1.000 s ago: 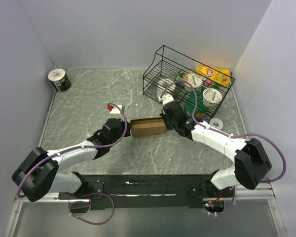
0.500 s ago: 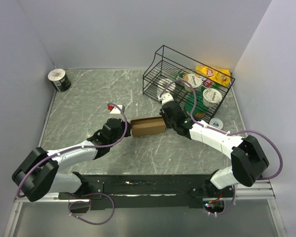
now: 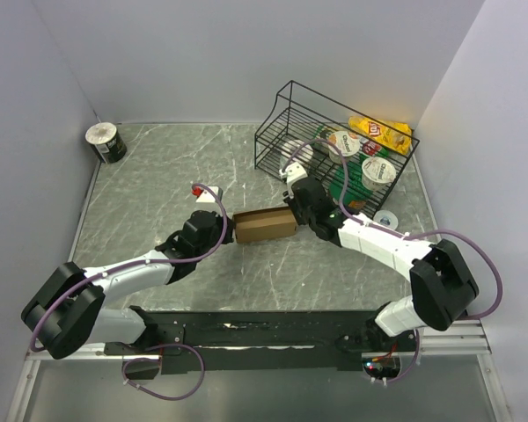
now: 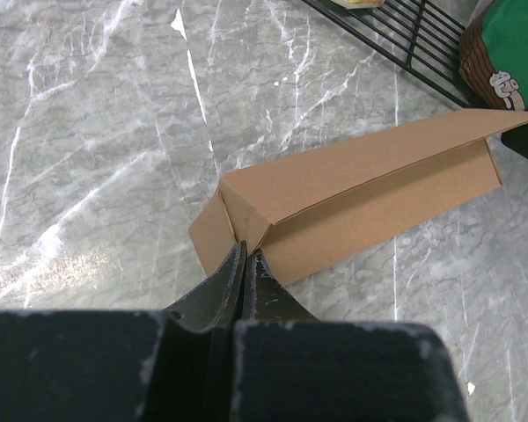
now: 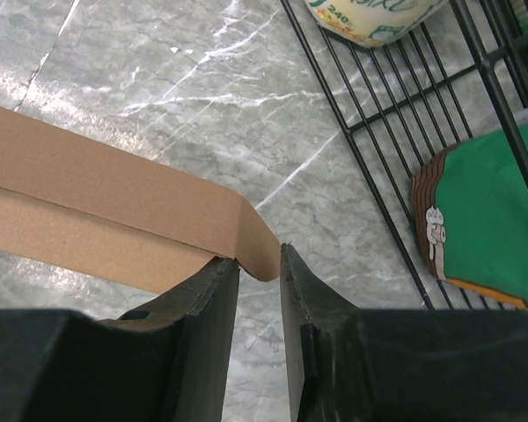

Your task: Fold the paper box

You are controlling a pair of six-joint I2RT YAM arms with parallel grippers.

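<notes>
Your right gripper [image 5: 260,264] has just let go. A second ago it was clenched on the right end of the paper box [image 3: 264,225]; now its jaws stand apart. The rounded corner of the box's end flap sits in the gap, touching the left-hand finger and clear of the other. In the overhead view the wrist has also crept slightly towards the black wire basket [image 3: 273,109].

Your left gripper [image 4: 246,255] has not changed. It stays pinched tight on the seam at the box's left end, where the end wall meets the top panel.

The box has not noticeably shifted. It is held above the counter [image 3: 158,176] between the two grippers, long side across, well short of the basket and just in front of it.

This probably means the right-hand press or tuck is not over, though only your left gripper now anchors the box. From the left wrist view the top panel seems to ride a little above the long wall towards the far end, so I would not call the lid seated yet. From the right wrist view the end flap curls outwards rather than lying flat against the end.

Before you pull the right gripper away, check that the flap does not spring back. If it does, you will likely need to close on that corner again or push it in further. Keep the left pinch steady, because with one end released any tug could swing the box round.
</notes>
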